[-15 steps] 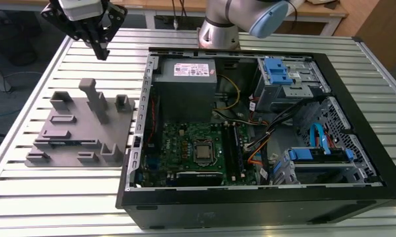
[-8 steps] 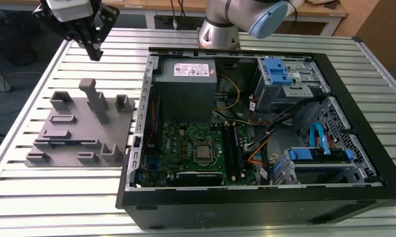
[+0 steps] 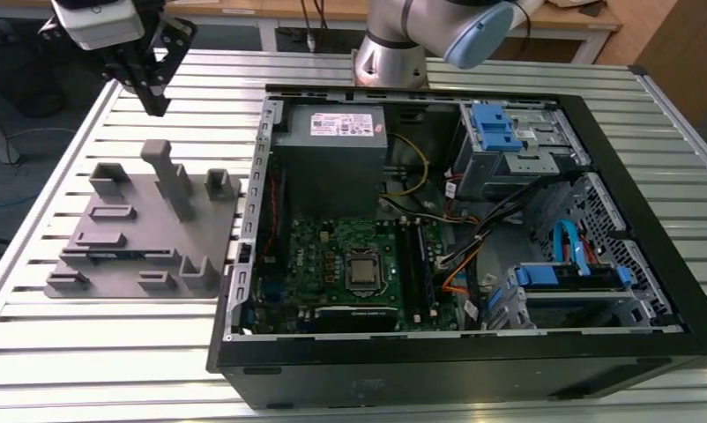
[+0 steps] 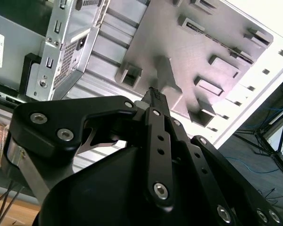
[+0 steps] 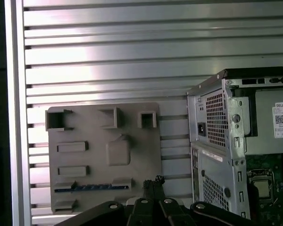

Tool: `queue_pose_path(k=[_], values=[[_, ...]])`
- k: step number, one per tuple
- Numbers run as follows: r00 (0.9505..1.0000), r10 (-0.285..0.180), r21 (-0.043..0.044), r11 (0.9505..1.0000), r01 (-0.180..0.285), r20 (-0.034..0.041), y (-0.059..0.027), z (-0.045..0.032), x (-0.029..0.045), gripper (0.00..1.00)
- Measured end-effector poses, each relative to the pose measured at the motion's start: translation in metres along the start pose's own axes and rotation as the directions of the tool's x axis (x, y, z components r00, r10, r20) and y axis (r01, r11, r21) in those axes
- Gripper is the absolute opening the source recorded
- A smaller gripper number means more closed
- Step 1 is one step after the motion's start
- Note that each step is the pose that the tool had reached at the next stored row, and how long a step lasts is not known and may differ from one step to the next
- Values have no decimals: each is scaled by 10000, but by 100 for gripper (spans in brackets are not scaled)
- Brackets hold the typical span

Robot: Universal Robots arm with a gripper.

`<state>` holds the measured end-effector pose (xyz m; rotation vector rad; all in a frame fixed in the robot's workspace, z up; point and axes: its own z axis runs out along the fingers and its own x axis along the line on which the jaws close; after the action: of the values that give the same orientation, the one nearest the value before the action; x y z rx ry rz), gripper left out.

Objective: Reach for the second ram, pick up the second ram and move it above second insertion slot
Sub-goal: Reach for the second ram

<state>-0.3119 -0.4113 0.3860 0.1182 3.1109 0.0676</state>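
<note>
The gripper point(image 3: 157, 107) hangs above the slatted aluminium table point(image 3: 95, 352), with its jaws pressed together and nothing pinched between them. In both wrist views the black fingers meet at one narrow tip point(image 4: 154, 92) point(image 5: 153, 181).

Below the jaws lies the grey plastic fixture point(image 3: 153, 242), a flat plate with upright blocks and one taller post point(image 3: 171, 176). The second ram point(image 5: 92, 187) stands on its long edge in a narrow slot of this fixture (in the first wrist view it shows as a thin dark strip with a bluish sheen). It is well apart from the fingertips, and no part of the gripper touches it. In the exterior view the same stick point(image 3: 116, 256) shows in the part of the fixture farthest from the jaws, with the tall post between the two.

To the side of the jaws, toward the exterior view's right, the open computer case point(image 3: 448, 357) lies on the table just beside the fixture. Inside it are the green motherboard point(image 3: 330, 247) with its processor socket point(image 3: 362, 271), and the grey power supply point(image 3: 330, 150) at the end nearer the arm's base. The first wrist view catches the case's perforated rear panel point(image 5: 217, 122) beside the fixture point(image 5: 146, 155). The second wrist view shows the fixture point(image 4: 179, 47) beyond the closed fingertip.
</note>
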Motion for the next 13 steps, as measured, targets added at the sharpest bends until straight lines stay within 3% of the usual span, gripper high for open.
queue_pose_path(k=[7,13], values=[[10000,-2,-1,10000,2,1,-51,32,175,11],[10000,-2,0,10000,2,0,-68,44,265,11]])
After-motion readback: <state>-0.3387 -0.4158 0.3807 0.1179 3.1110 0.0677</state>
